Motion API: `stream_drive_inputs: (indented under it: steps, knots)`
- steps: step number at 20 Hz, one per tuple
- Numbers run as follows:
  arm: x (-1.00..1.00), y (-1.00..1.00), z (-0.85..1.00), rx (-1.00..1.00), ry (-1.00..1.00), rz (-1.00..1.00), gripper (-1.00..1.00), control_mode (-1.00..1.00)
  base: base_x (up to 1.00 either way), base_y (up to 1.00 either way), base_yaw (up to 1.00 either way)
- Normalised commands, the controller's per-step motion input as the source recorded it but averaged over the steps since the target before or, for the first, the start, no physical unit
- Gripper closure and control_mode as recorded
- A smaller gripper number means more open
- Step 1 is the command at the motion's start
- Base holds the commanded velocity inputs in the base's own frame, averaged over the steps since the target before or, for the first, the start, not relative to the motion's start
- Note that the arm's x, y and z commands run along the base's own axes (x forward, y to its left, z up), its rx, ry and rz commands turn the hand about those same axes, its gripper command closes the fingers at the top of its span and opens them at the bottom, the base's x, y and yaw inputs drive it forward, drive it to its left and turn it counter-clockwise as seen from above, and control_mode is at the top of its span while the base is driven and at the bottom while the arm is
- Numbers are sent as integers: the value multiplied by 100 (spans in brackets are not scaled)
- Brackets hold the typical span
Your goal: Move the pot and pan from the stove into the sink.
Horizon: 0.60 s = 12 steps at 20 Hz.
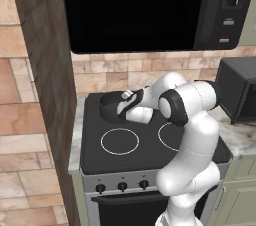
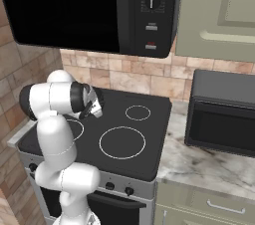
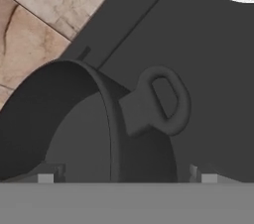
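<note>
Gripper (image 1: 121,104): jaws spread wide, nothing held; positioned over the rim of the pot at the back left corner of the stove.
Fingertips (image 3: 45,177): in the hand view, one tip sits on the inner side of the pot wall and the other (image 3: 208,177) on the outer side; contact with the wall cannot be confirmed.
Pot (image 1: 111,106): dark, straight-walled, upright on the cooktop near the back left corner; partly covered by the hand in the left base view.
Pot handle (image 3: 156,101): loop-shaped lug projecting from the outer wall, between the two fingertips in the hand view.
Stove (image 2: 149,144): black glass cooktop with white burner rings; front left ring (image 1: 119,141) bare.
Arm (image 1: 192,135): rises at the stove front edge, forearm reaching toward the back left corner.
Countertop oven (image 2: 224,114): black box on the counter just right of the stove.
</note>
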Motion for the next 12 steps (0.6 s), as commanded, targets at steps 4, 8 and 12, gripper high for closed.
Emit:
stream_drive_inputs:
  steps: [4,8,12]
  knots:
    - [12,3,-8,-1,5,0,-100,-100,0,0,0]
    - [3,0,-1,0,2,0,100,-100,0,0,0]
    - [0,0,0,0,0,0,100,-100,0,0,0]
